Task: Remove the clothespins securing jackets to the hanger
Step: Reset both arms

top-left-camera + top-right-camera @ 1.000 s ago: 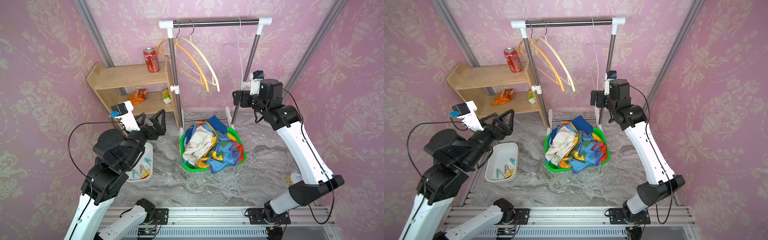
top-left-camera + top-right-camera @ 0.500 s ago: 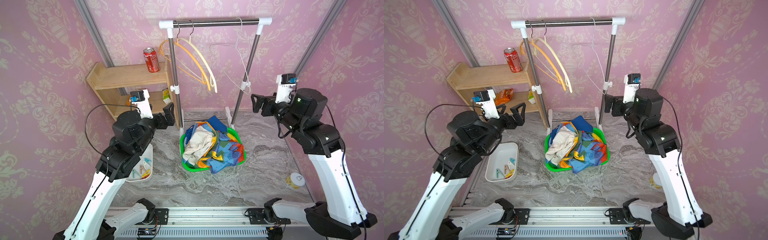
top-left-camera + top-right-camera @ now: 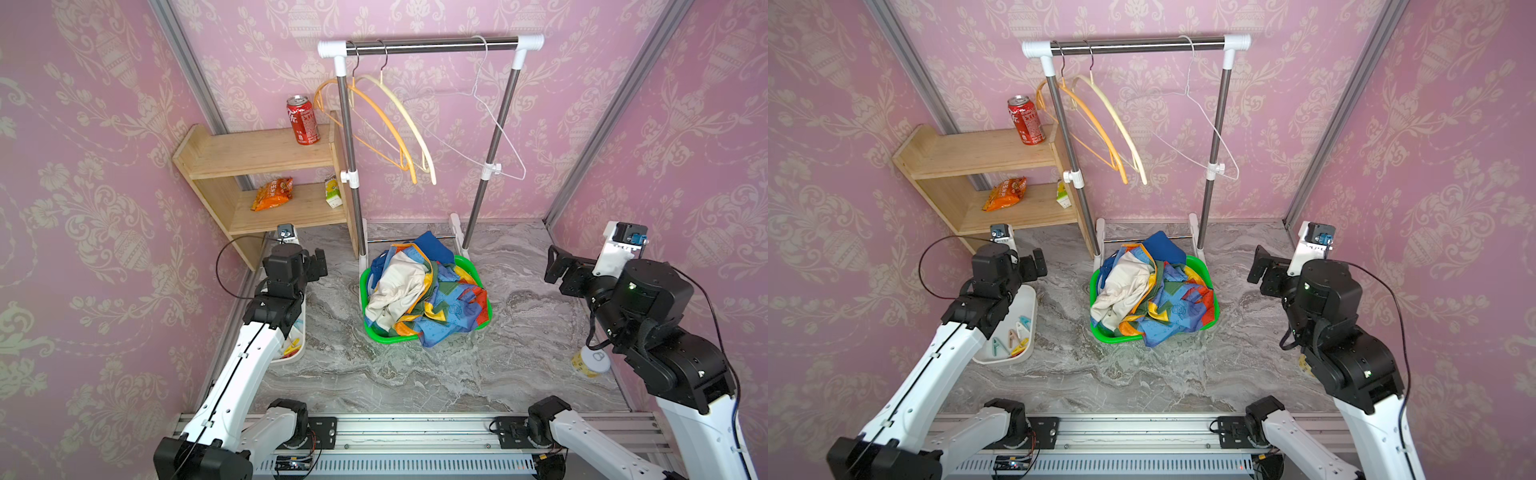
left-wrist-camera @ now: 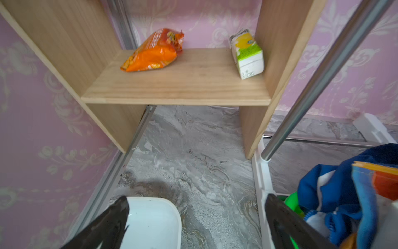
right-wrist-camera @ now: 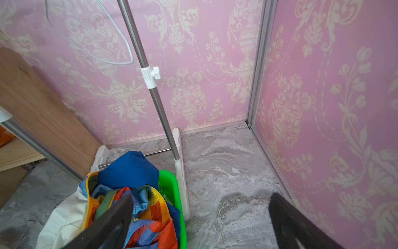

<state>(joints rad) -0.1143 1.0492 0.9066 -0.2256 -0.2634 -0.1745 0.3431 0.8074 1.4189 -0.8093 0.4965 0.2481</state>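
Note:
The jackets (image 3: 424, 299) (image 3: 1150, 299) lie heaped in a green basket (image 3: 488, 309) under the rack: rainbow patchwork, cream lining and blue cloth show. Three hangers, orange (image 3: 374, 112), cream (image 3: 411, 120) and white wire (image 3: 498, 129), hang bare. Several clothespins (image 3: 1013, 336) lie in a white tray (image 3: 1027, 297) under my left arm. My left gripper (image 3: 318, 266) (image 4: 197, 202) is open and empty above the tray's far end (image 4: 155, 217). My right gripper (image 3: 555, 270) (image 5: 200, 199) is open and empty, right of the basket, jackets (image 5: 129, 170) beside it.
A wooden shelf (image 3: 257, 158) at the back left holds a red can (image 3: 302, 120), an orange snack bag (image 3: 272, 193) and a small carton (image 3: 332, 195). The rack's steel poles (image 3: 351, 166) (image 3: 490, 158) stand behind the basket. A yellow lidded cup (image 3: 592, 361) sits by my right arm.
Both arms have drawn back from the rack. The right gripper left the right pole and moved right; the left arm sank over the tray. The wire hanger has swung.

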